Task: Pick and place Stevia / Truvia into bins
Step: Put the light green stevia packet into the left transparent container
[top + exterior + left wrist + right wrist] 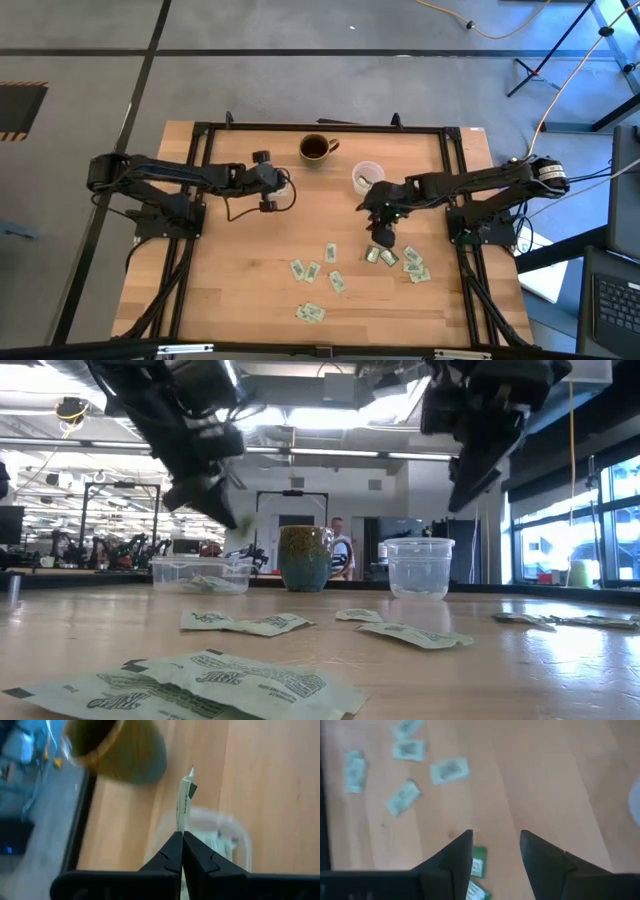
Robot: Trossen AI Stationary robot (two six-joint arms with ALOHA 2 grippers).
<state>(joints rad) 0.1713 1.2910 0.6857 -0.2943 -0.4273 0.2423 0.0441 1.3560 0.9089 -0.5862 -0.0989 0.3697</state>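
Two arms are up over the bench, and each of yours is doing something different. Your left gripper (181,842) is clenched on a single sachet (185,800), pinched edge-on so it sticks straight out past the fingertips. In the high view that gripper (268,182) hangs toward the far edge, a bit left of centre, and the left wrist view puts it right above the shallow clear tub (227,832), which already has a couple of packets lying in it. The dark mug (316,149) sits near the far edge, close to that spot.

Your right gripper (383,236) is partly open with nothing between the fingers, hanging over the right half of the bench. Through the right wrist view, the gap between the fingers (461,852) looks down at bare wood with a darker green packet (478,861) just beside one finger. The small round cup (367,177) stands behind it, toward the far edge, just right of the mug.

Most of the loose sachets (330,252) lie scattered across the near half of the bench, with one cluster (412,265) toward the right edge, close under the right gripper, and another pair (310,313) near the front edge. From the low view, the tub (198,573), mug (305,558) and cup (419,567) line up along the far side, with flat packets (262,624) in front.
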